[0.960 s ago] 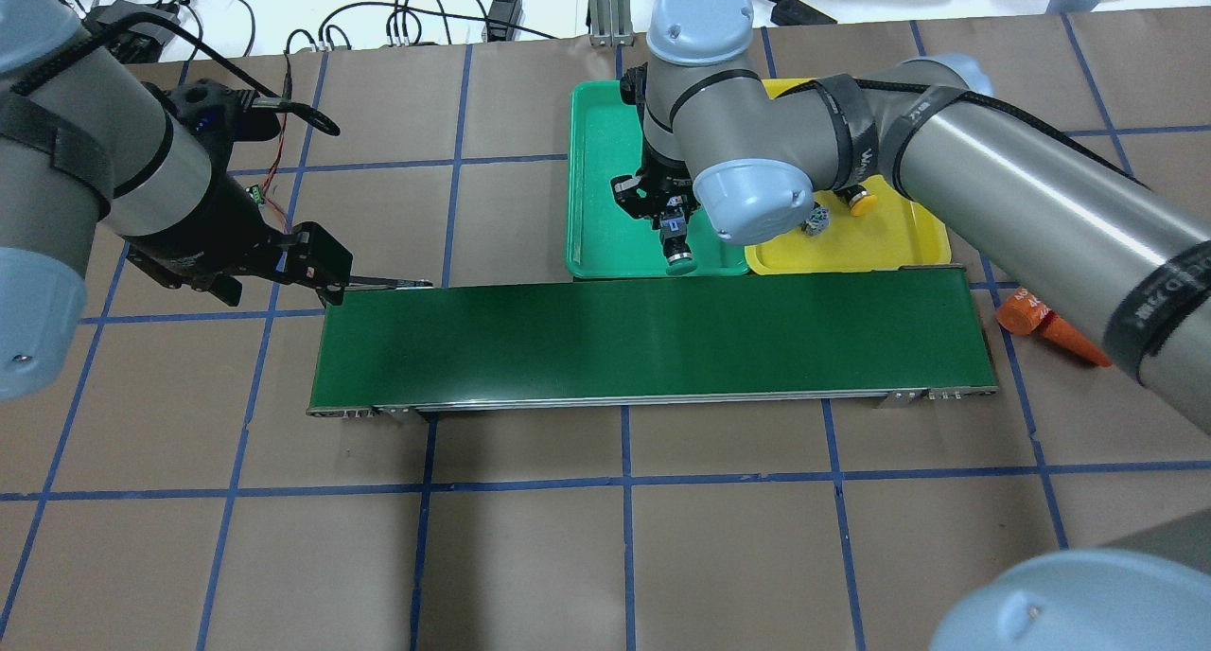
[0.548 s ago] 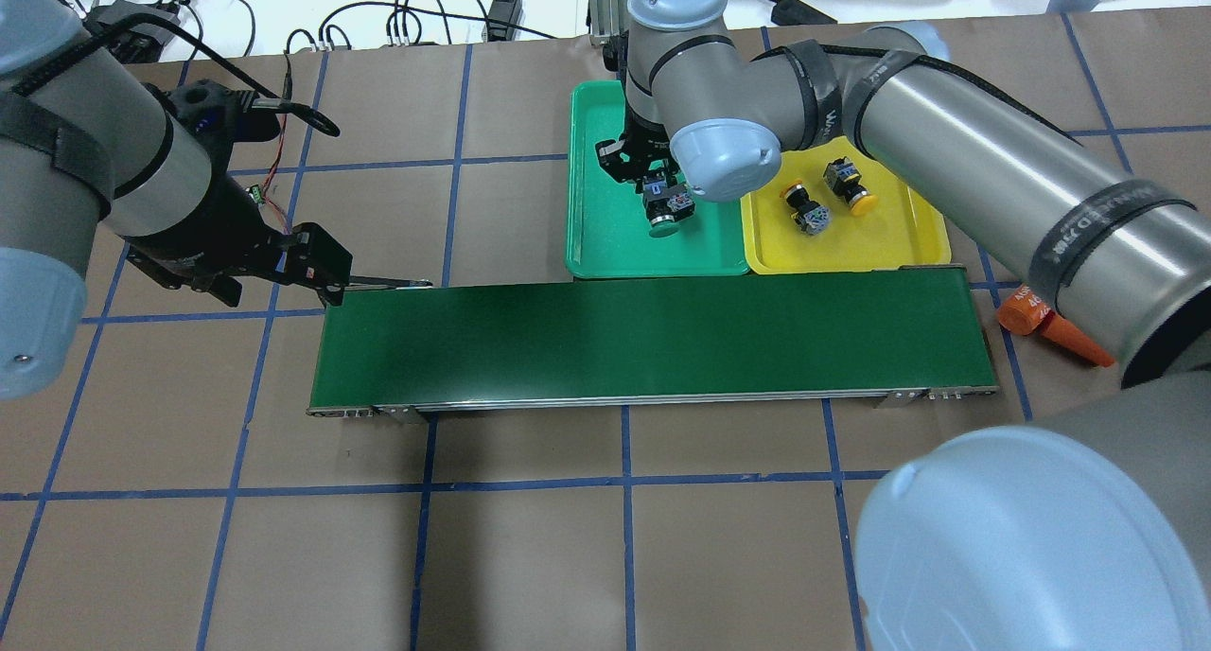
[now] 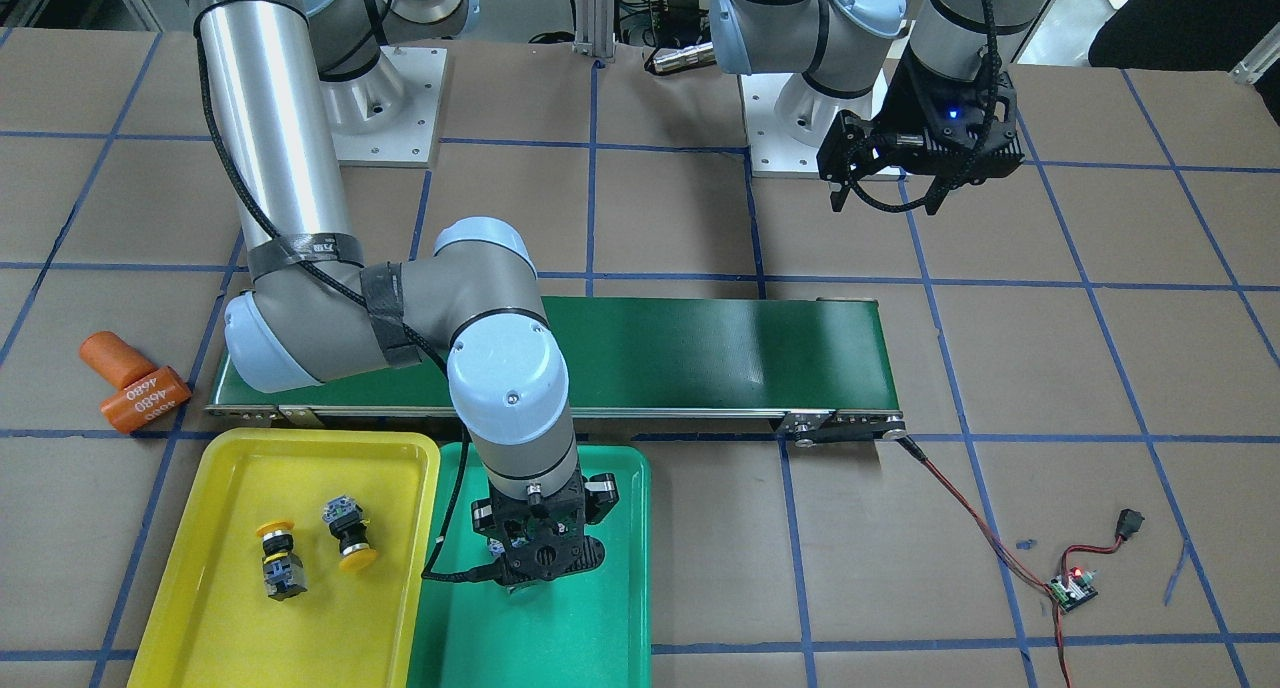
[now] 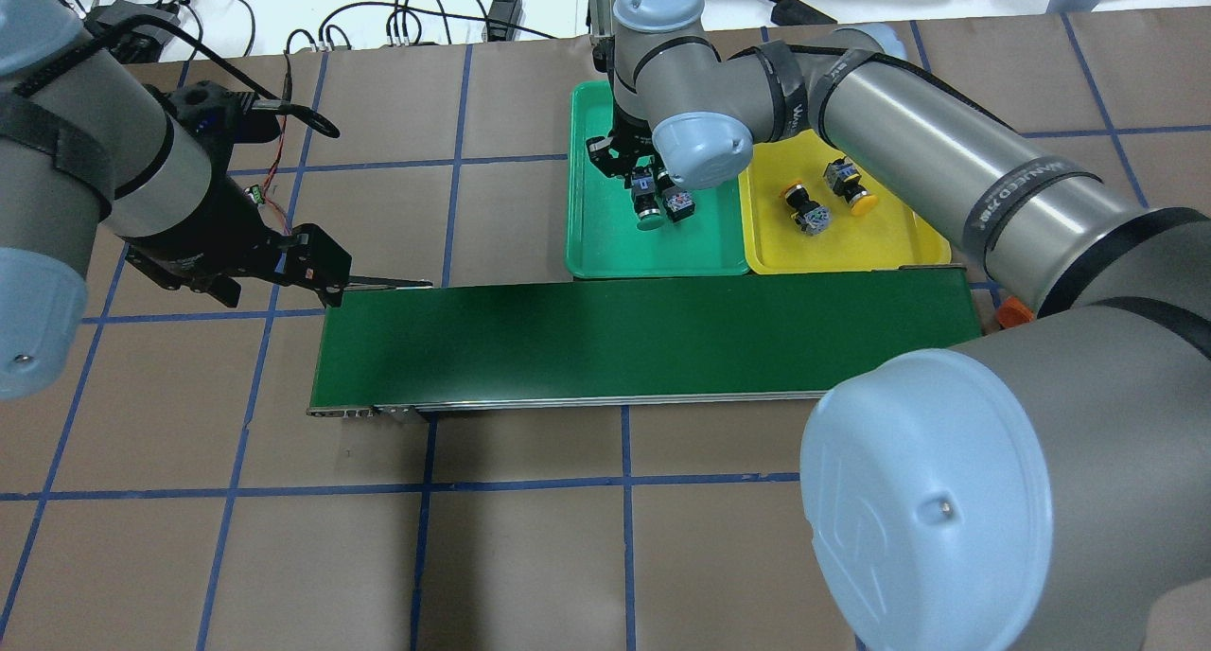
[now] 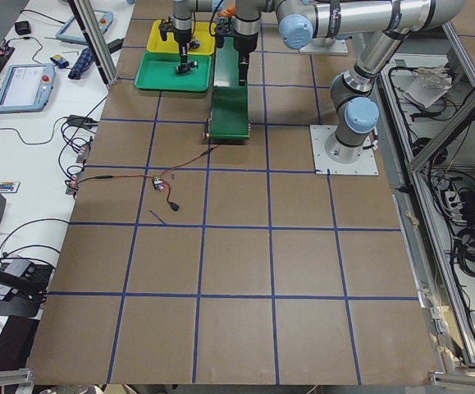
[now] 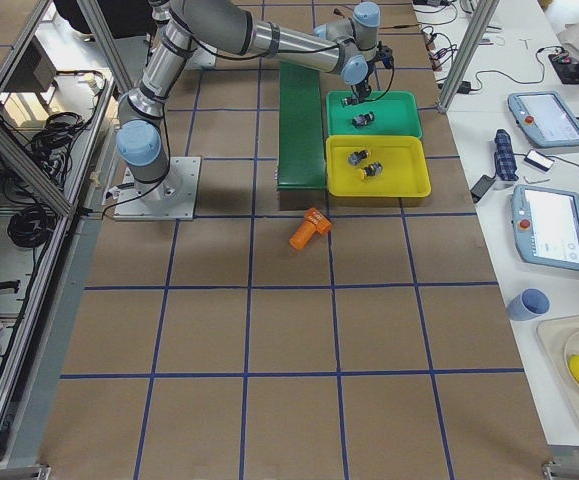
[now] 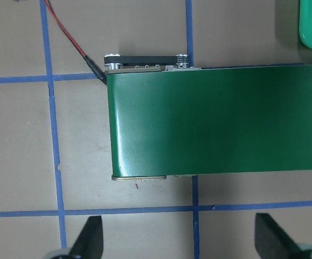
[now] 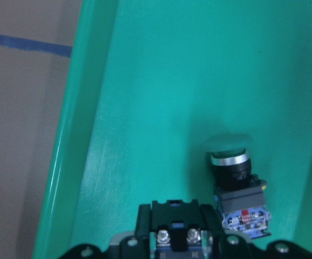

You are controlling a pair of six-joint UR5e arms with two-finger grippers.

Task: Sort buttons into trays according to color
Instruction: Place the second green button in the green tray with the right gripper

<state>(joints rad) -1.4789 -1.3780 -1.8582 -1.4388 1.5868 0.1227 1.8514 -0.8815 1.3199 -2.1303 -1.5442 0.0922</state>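
Observation:
My right gripper [image 4: 643, 185] hangs over the green tray [image 4: 605, 244] and is shut on a green button [image 4: 647, 211], whose terminal end [image 8: 172, 236] shows between the fingers in the right wrist view. A second green button [image 8: 232, 178] lies on the tray floor just beside it. Two yellow buttons [image 4: 802, 206] [image 4: 845, 185] lie in the yellow tray [image 4: 851, 254], which adjoins the green one. My left gripper [image 7: 177, 243] is open and holds nothing, hovering above the left end of the conveyor.
A long dark-green conveyor belt [image 4: 643, 334] runs in front of both trays. Two orange cylinders [image 3: 135, 388] lie off the belt's right end. A small controller board [image 3: 1072, 588] with red wires sits beyond the belt's left end.
The right gripper has carried the green button from the tray's near edge farther back and left, beside the other green button. The left arm has not moved.

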